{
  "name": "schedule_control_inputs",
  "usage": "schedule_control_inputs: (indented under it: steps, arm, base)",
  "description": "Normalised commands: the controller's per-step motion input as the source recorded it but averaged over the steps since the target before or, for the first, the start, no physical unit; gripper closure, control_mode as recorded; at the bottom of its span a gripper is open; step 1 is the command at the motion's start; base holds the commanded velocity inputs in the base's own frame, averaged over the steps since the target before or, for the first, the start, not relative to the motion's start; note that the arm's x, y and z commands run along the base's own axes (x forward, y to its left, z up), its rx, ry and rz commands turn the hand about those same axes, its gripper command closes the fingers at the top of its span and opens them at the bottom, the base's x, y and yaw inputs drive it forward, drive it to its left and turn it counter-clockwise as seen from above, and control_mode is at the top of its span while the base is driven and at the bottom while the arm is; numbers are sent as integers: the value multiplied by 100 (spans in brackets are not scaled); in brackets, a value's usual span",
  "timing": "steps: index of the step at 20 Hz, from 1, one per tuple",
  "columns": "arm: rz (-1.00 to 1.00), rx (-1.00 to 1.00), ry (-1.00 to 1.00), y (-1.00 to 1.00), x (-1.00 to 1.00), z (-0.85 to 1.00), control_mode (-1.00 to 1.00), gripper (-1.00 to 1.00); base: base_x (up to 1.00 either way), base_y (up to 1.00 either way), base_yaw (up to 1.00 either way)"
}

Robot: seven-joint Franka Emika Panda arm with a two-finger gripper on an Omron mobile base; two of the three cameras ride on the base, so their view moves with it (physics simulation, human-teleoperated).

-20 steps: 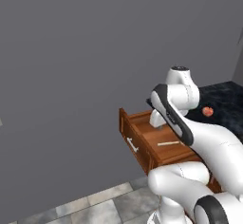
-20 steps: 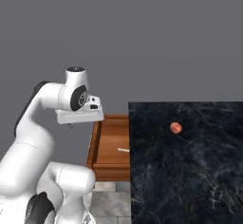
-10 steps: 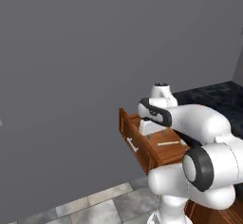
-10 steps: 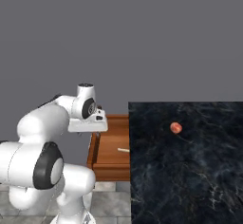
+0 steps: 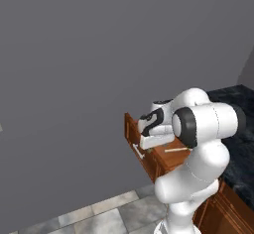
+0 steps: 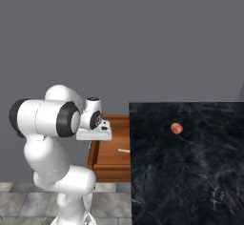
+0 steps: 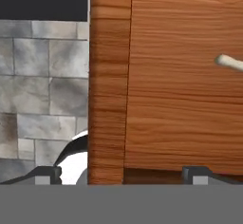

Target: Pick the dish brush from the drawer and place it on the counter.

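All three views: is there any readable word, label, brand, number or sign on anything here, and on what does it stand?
None: no text, number or sign can be read in these pictures.
The drawer, the counter, the dish brush and the red fruit all show plain surfaces, without labels.

The dish brush (image 6: 124,150) lies in the drawer (image 6: 110,163), seemingly left of the counter (image 6: 190,171).

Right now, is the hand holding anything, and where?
Nothing. The hand is open above the drawer; the dish brush lies untouched inside.
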Motion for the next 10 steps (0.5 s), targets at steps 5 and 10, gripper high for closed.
schedule_control_inputs:
  steps: [5,10]
  arm:
    - [-3,0,3,26,32,-90,-100,-100]
    - [0,0,-3,74,-46,-52,-100,-100]
  base:
    - [0,0,0]
    - [0,0,0]
